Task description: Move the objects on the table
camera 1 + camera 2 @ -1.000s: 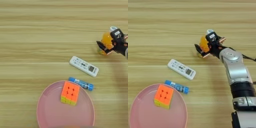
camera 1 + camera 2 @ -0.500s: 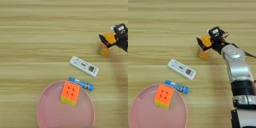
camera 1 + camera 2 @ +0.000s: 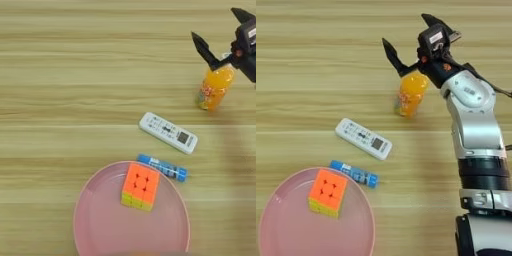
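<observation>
Orange juice bottle [image 3: 410, 95] now stands free on the bench [image 3: 316, 60], where a second ago it sat gripped and tilted between the black fingers; since then the claw [image 3: 408, 39] has let go and risen, and its two fingers are spread wide just above and behind the bottle's top, holding nothing. The bottle stands roughly upright, its long axis running from its base up toward the claw; its cap is hidden there. It sits toward the right of the bench, well apart from the pink plate [image 3: 286, 235]. The white remote [image 3: 363, 138] has stayed put, lying flat with its long axis slanting from upper left to lower right, screen end to the lower right. The puzzle cube [image 3: 328, 193] rests on the plate, and a blue tube [image 3: 354, 173] lies just beside the plate's rim.
</observation>
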